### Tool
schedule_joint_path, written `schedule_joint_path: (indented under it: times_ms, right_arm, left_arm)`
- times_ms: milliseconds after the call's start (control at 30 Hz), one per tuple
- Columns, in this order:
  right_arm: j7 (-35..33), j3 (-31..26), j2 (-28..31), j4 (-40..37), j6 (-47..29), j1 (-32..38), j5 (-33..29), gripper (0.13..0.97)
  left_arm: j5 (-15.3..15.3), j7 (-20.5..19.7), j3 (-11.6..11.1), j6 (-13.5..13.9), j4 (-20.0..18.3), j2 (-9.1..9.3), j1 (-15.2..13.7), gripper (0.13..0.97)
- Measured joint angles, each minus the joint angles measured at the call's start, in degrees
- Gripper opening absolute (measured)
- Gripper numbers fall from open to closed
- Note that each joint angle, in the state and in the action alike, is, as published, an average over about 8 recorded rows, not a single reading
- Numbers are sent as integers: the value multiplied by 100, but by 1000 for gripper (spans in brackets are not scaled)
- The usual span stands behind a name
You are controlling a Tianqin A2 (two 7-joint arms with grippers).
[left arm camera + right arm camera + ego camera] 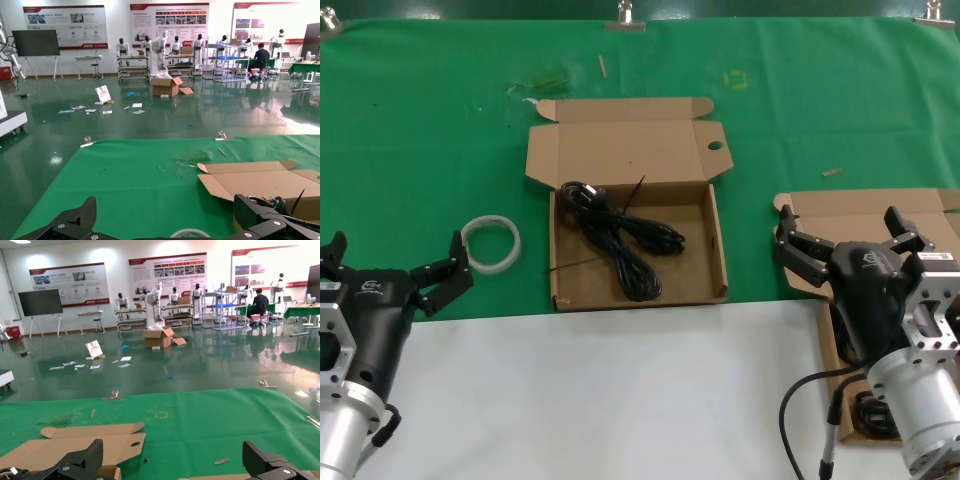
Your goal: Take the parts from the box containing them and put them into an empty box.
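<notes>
Looking at thin black cords (pixel 620 240) with fat black plugs, all looped and tangled together. Lying inside the middle box (pixel 718 250), touching its floor, closer to its left wall than its right wall. Leaving bare brown floor on the right side of that box. Standing open behind it, a lid with a small round hole (pixel 715 146) in one side tab.

Sitting at the far right, partly hidden under the arm, the right box (pixel 860 205), about the same size, with an open lid. Showing one more dark cord bundle (pixel 873 415) low inside it, too hidden to tell more.

Hovering over the right box, the right gripper (pixel 845 235), jaws spread wide and holding nothing. Hanging near the bottom left over the white table edge (pixel 620 400), the left gripper (pixel 395 272), jaws spread wide too and holding nothing.

Resting on the green cloth (pixel 420 150) between the left gripper and the middle box, a white ring (pixel 492 243), close to the left fingers but not touching.

Leaving open green cloth between the two boxes, and lots of open cloth behind the lids.
</notes>
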Motion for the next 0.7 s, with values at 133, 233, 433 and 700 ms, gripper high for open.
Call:
schedule_joint_path:
  times_ms: [133,233,433,700]
  right_arm:
    - [0,0,0,0,0,0,0,966]
    - [0,0,0,0,0,0,0,966]
    - [0,0,0,0,0,0,0,966]
    - [0,0,0,0,0,0,0,966]
  left_arm:
    - [0,0,0,0,0,0,0,966]
    - [0,0,0,0,0,0,0,966]
    - [0,0,0,0,0,0,0,966]
    - [0,0,0,0,0,0,0,966]
